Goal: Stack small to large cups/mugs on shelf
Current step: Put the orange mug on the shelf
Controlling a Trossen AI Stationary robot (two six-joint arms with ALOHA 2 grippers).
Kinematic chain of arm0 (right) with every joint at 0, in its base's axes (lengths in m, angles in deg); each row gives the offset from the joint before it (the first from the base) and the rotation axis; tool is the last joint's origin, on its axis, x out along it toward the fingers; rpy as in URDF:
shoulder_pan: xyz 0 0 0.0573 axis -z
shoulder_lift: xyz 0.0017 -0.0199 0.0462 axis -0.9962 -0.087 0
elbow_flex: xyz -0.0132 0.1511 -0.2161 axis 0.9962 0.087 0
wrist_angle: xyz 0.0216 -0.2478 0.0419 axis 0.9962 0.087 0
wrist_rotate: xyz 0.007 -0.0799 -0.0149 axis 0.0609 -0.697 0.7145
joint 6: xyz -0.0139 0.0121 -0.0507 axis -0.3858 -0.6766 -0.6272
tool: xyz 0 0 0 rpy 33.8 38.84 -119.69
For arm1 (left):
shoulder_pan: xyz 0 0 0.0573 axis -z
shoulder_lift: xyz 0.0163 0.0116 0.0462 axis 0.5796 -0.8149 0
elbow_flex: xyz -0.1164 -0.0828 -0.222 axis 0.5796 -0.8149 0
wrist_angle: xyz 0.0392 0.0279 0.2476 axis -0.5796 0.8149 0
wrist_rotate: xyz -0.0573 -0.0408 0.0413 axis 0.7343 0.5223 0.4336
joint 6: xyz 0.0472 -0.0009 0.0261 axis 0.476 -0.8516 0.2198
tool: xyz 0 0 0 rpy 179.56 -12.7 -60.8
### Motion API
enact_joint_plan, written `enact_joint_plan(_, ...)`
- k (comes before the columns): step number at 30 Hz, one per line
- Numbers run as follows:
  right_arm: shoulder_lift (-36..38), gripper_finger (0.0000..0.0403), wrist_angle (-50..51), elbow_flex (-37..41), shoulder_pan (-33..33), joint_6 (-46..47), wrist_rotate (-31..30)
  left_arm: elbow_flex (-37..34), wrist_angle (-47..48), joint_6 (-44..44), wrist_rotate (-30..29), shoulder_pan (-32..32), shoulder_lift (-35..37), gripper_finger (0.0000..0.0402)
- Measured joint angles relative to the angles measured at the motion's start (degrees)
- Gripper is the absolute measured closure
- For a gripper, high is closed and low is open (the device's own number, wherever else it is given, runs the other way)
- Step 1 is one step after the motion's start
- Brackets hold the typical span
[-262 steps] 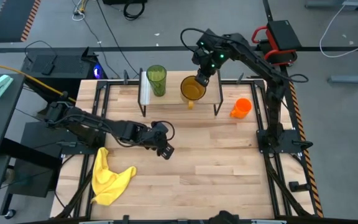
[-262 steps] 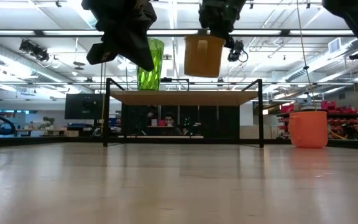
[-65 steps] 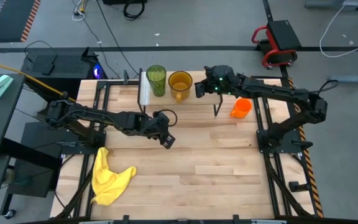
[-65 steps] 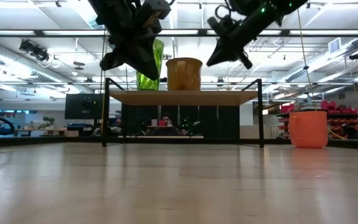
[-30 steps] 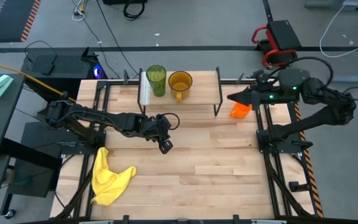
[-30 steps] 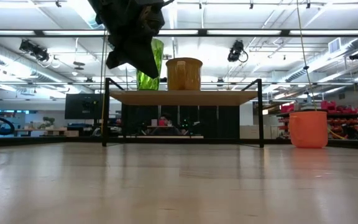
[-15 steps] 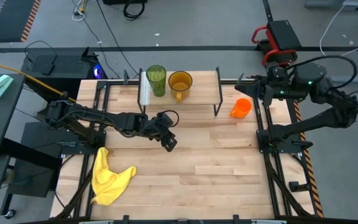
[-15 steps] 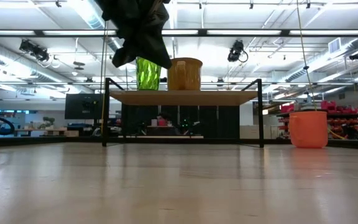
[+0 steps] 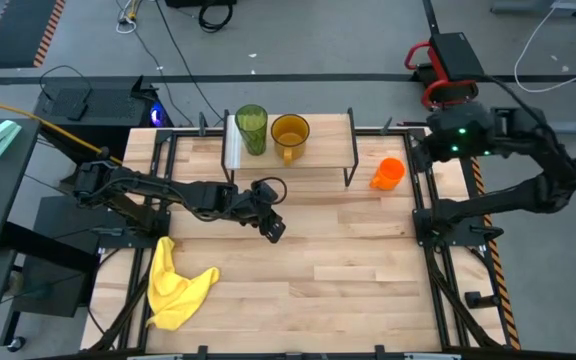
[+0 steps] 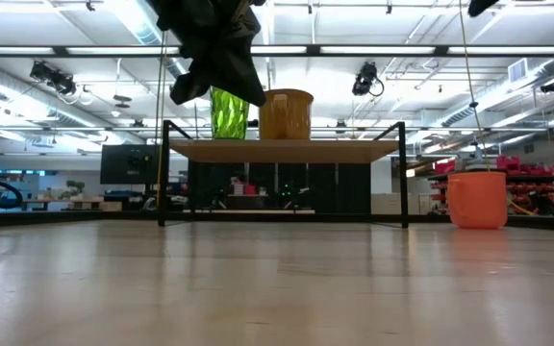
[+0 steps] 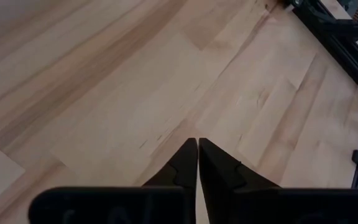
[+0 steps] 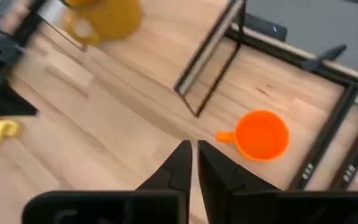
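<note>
Green tumbler (image 9: pixel 251 128) and amber mug (image 9: pixel 289 133) side by side on shelf (image 9: pixel 333 142); orange mug (image 9: pixel 389 173) on worktop (image 9: pixel 348 260) beside it. Left pincer (image 9: pixel 275 229) closed, empty, mid-worktop. Right pincer (image 12: pixel 194 149) raised near orange mug, seemingly near-closed, empty.

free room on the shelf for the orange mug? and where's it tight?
Free: the shelf board's right part, between the amber mug and its right-hand legs. Crowded: its left end, where the green tumbler and amber mug stand close together. The orange mug sits on the table right of the shelf.
</note>
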Motion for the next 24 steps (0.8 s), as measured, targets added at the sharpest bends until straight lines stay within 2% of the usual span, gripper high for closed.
enact_joint_plan(6, -0.2, 0.0342, 0.0, 6.2, 4.8, -2.0, 1.5, 0.0, 0.0, 0.2, 0.0, 0.6, 0.0, 0.0387)
enact_joint_plan(15, 1.1, 0.0333, 0.1, 22.1, 21.1, -8.5, 5.6, 0.0, 0.7, 2.3, 0.0, 1.6, 0.0, 0.0377)
enact_joint_plan(24, 0.7, 0.0332, -6.2, 29.9, 30.7, -13.9, 11.7, 0.0, 12.1, 1.2, -1.7, 1.4, 0.0, 0.0388)
